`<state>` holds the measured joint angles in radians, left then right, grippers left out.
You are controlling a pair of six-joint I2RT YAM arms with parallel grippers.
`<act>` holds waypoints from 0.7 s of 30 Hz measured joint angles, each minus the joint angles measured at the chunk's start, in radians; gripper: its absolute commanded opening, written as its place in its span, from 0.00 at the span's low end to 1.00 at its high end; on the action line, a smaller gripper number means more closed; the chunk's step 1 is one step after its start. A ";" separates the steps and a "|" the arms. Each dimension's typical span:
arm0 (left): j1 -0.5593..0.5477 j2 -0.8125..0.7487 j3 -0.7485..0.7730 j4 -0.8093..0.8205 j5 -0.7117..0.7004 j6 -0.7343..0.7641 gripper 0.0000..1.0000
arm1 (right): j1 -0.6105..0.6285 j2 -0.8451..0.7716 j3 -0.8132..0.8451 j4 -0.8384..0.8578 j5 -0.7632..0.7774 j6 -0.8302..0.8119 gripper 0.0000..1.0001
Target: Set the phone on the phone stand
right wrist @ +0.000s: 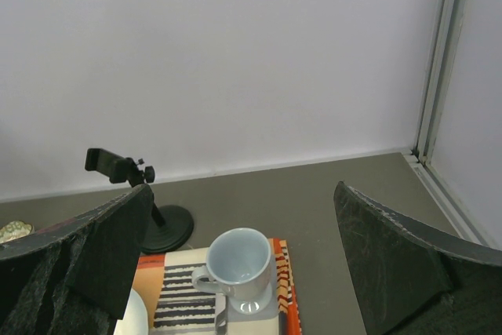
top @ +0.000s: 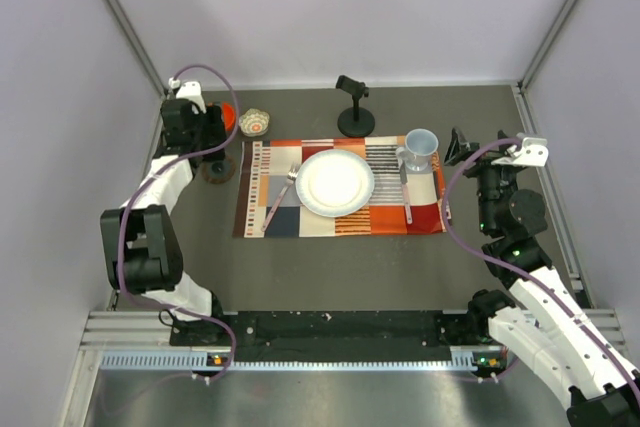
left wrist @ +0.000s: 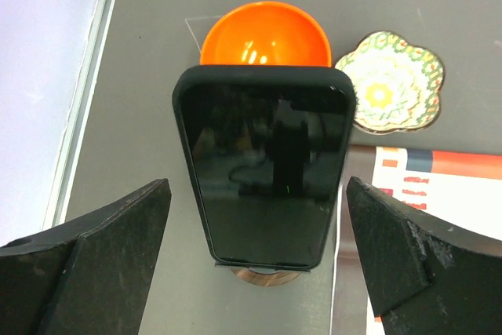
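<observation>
The phone rests on the stand, the left gripper wide open around it, touching nothing, so only retreat seems left.

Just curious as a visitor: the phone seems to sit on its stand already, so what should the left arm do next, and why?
Probably draw the left gripper straight back, jaws wide. The phone leans on the phone stand and both fingers stand clear of its edges, so only a bump-free retreat seems left.
</observation>
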<state>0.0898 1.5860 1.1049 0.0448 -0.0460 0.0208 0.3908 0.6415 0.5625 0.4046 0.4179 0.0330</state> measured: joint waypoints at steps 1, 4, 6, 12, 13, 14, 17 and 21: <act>-0.003 -0.008 0.000 -0.001 0.000 -0.001 0.99 | 0.000 0.000 0.000 0.000 0.000 0.000 0.99; -0.015 -0.050 0.000 -0.012 0.000 -0.019 0.99 | 0.000 0.003 0.000 0.000 0.000 0.000 0.99; -0.026 -0.090 0.000 -0.020 -0.002 -0.033 0.99 | 0.000 0.011 0.000 0.000 0.000 0.000 0.99; -0.084 -0.270 0.019 -0.070 0.022 -0.111 0.98 | 0.000 0.105 0.017 -0.016 -0.013 0.018 0.99; -0.089 -0.300 0.023 -0.073 0.046 -0.133 0.98 | 0.000 0.128 0.031 -0.024 -0.021 0.023 0.99; -0.092 -0.326 0.024 -0.075 0.064 -0.154 0.98 | 0.000 0.163 0.050 -0.037 -0.031 0.031 0.99; -0.129 -0.412 0.024 -0.084 0.117 -0.227 0.98 | 0.000 0.274 0.120 -0.077 -0.077 0.063 0.99; -0.245 -0.453 0.025 -0.099 0.192 -0.275 0.97 | 0.000 0.447 0.245 -0.124 -0.180 0.121 0.99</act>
<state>-0.1547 1.1328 1.1297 -0.0540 0.1463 -0.2543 0.3912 1.0889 0.8074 0.2810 0.2379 0.1535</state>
